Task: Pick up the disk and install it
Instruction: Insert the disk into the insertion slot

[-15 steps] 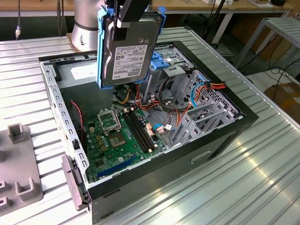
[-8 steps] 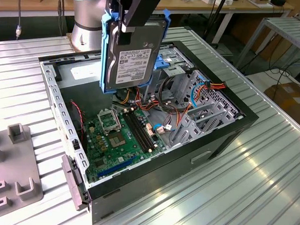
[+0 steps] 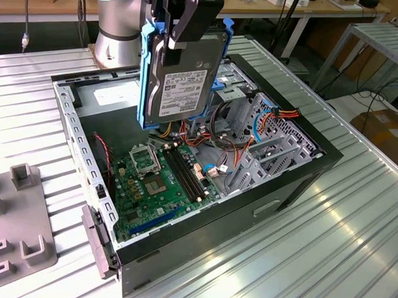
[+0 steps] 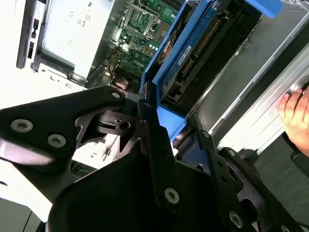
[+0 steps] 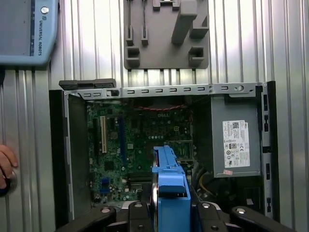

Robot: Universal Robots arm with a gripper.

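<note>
Presently: gripper (image 3: 181,32), clamped on the disk (image 3: 182,80) at its upper end, with a black finger (image 3: 194,19) on either side of the blue bracket (image 3: 147,69). The same hold appears in the second wrist view, gripper (image 4: 176,131) closed over the bracket edge of the disk (image 4: 203,53), and in the first wrist view, gripper (image 5: 169,215) around the disk (image 5: 169,186). Disk: upright on edge, white label toward the exterior camera, hanging clear above the open case (image 3: 302,185) and touching no part of it. Below it: green motherboard (image 3: 155,180), with the power supply (image 5: 236,140) to one side. Drive cage (image 3: 271,148) and coloured cables (image 3: 242,134) sit at the exterior view's right of the disk. Case rests on a ribbed metal table (image 3: 326,258). Grey fixture (image 3: 22,237) lies on the table beside the case, at the exterior view's left. A person's hand (image 4: 295,113) rests on the table near the case wall.
</note>
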